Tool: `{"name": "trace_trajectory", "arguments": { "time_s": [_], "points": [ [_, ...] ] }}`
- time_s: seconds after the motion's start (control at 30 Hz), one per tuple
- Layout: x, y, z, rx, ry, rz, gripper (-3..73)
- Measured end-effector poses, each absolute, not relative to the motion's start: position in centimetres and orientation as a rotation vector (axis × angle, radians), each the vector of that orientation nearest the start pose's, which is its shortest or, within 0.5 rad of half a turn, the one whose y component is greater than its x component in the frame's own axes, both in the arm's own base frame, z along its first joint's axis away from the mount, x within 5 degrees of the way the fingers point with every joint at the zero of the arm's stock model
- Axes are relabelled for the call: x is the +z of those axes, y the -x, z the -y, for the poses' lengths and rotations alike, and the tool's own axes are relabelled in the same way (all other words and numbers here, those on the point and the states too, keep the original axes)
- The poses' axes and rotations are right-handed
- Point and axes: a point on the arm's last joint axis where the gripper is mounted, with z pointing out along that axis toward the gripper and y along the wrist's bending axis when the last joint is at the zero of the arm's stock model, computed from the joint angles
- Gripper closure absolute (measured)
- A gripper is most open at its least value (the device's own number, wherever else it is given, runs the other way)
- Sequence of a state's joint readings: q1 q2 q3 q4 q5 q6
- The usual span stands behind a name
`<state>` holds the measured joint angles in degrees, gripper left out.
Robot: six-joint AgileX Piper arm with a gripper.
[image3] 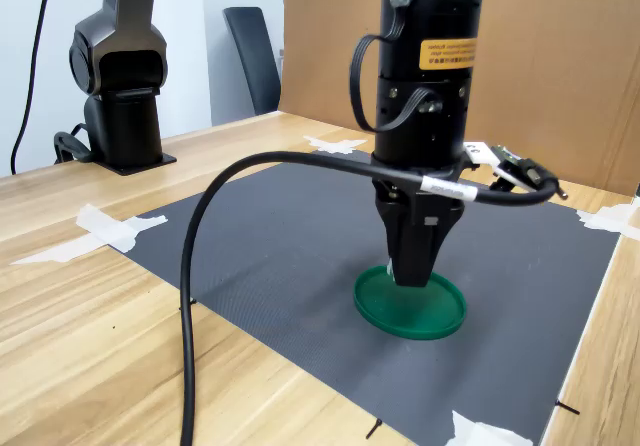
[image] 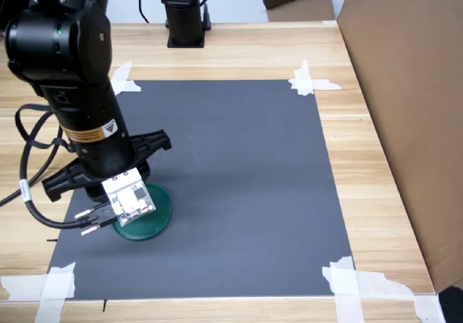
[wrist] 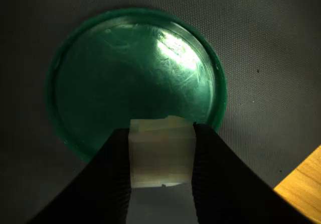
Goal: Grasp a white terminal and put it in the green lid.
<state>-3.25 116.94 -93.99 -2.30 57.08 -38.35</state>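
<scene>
Right now I'm at the placing step: the gripper (wrist: 161, 156) is clamped on the white terminal (wrist: 161, 153), which sits pinched between the two dark fingers (wrist: 113, 179) in the wrist view, directly over the near edge of the green lid (wrist: 100, 83). From my seat the piece looks held just above the lid's floor rather than resting on it, though I can't tell for certain whether it touches. My judgement is that the next move calls for a small nudge toward the lid's middle, since the terminal hangs close to the rim, then a short descent and a gentle release so the piece doesn't bounce out over that shallow edge. The arm stands nearly vertical, wrist pointing straight down at the grey mat (image: 253, 164), with the fingertips reaching into the lid in the second exterior view. A black cable (image3: 200, 266) loops off the wrist and drapes toward the wooden table (image3: 90, 306).
</scene>
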Motion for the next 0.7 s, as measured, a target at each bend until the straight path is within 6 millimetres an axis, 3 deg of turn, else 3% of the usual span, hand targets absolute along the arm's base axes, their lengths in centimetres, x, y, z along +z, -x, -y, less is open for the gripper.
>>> {"name": "trace_trajectory", "arguments": {
  "time_s": [0.3,0.47,0.7],
  "points": [
    [20.6,-43.0,2.7,-0.182,0.923,-2.738,42.3],
    [19.2,-43.2,2.6,-0.145,0.933,-2.771,42.3],
    [19.0,-43.1,2.5,-0.127,0.934,-2.790,40.3]
  ]
}}
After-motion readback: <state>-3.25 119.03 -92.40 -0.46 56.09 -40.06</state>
